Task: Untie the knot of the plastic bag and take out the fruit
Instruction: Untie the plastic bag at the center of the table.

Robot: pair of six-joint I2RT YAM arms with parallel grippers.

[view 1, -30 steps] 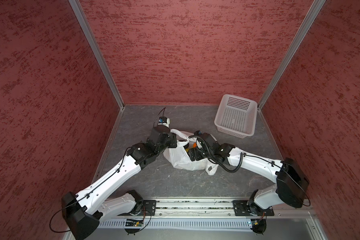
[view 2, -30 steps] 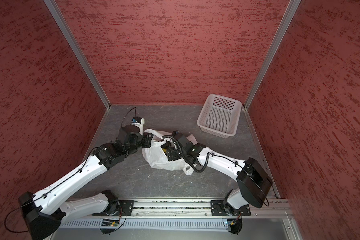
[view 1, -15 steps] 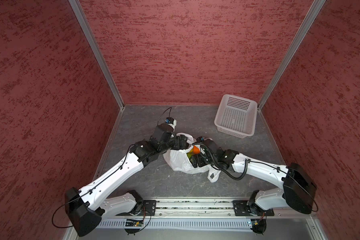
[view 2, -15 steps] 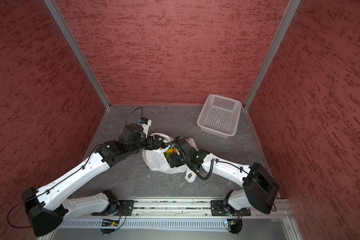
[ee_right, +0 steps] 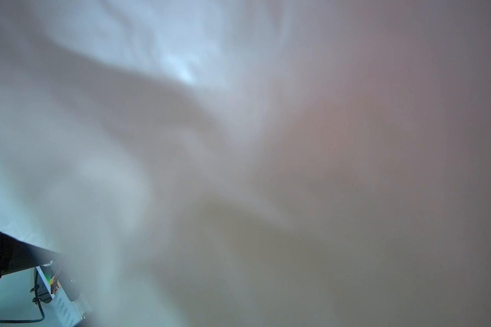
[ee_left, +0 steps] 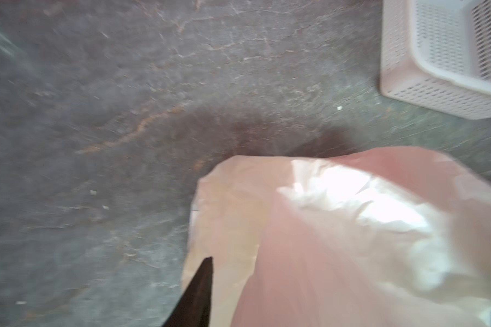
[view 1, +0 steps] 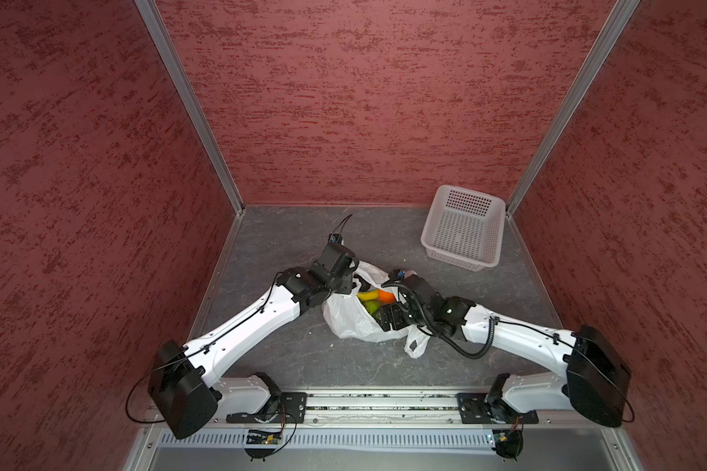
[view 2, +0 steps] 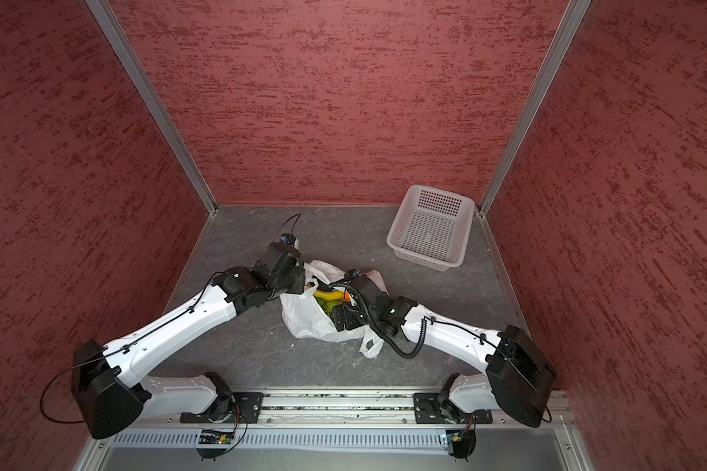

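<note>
- Nearest, at 6 o'clock of the grey floor [view 1: 286,244], the metal rail [view 1: 384,401] carries the bases of both arms.
- A free handle loop [view 1: 416,346] of the plastic bag [view 1: 343,320] lies flat on the floor, at 5 o'clock of the bag.
- In both top views the bag [view 2: 303,316] sits about in the middle of the floor, with its mouth open upward.
- The right gripper [view 1: 386,317] is at the bag's rim at 4 o'clock. Its jaws stand wide apart; whether they touch a piece, I cannot tell. The bag [ee_right: 238,141], blurred and very close, fills nearly the whole right wrist view.
- The fruit [view 1: 374,299] lies inside the open mouth. There is a yellow banana [view 1: 367,293], and an orange piece [view 1: 385,295] just beside it toward 3 o'clock. A green piece [view 1: 370,306] touches the banana toward 6 o'clock.
- The left gripper [view 1: 350,283] is at the bag's rim at 10 o'clock. The left wrist view shows one dark finger [ee_left: 199,291] beside a sheet of the bag [ee_left: 338,226] that rises close to the lens. The other finger is hidden, so I cannot tell if this gripper pinches the plastic.
- Farthest, at 1 o'clock from the bag, the white perforated basket [view 1: 458,261] stands upright by the far right corner, well apart from the bag.
</note>
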